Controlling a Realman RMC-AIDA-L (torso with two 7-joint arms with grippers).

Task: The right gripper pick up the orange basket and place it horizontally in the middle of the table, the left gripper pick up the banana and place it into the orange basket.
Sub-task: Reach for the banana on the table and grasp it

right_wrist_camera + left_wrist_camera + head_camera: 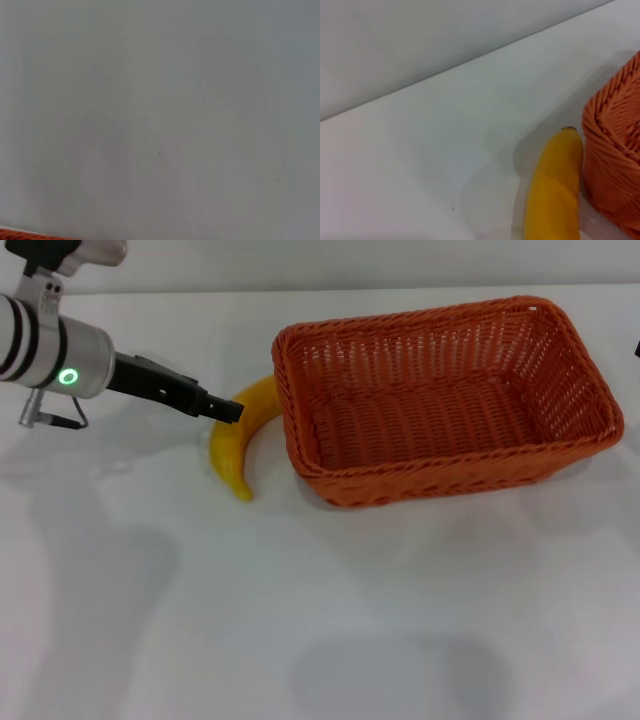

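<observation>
Black two-pronged left gripper (228,411) was seen at the curved yellow banana (240,437), grip perhaps closed, not discernible | banana lay touching the orange wicker basket (440,400) on the white table (300,620) | right gripper was cut off.

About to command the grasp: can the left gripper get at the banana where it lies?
Probably yes. The left gripper is already over the banana, nothing between them. The orange basket sits close against the banana's far end, leaving tight clearance there.
</observation>
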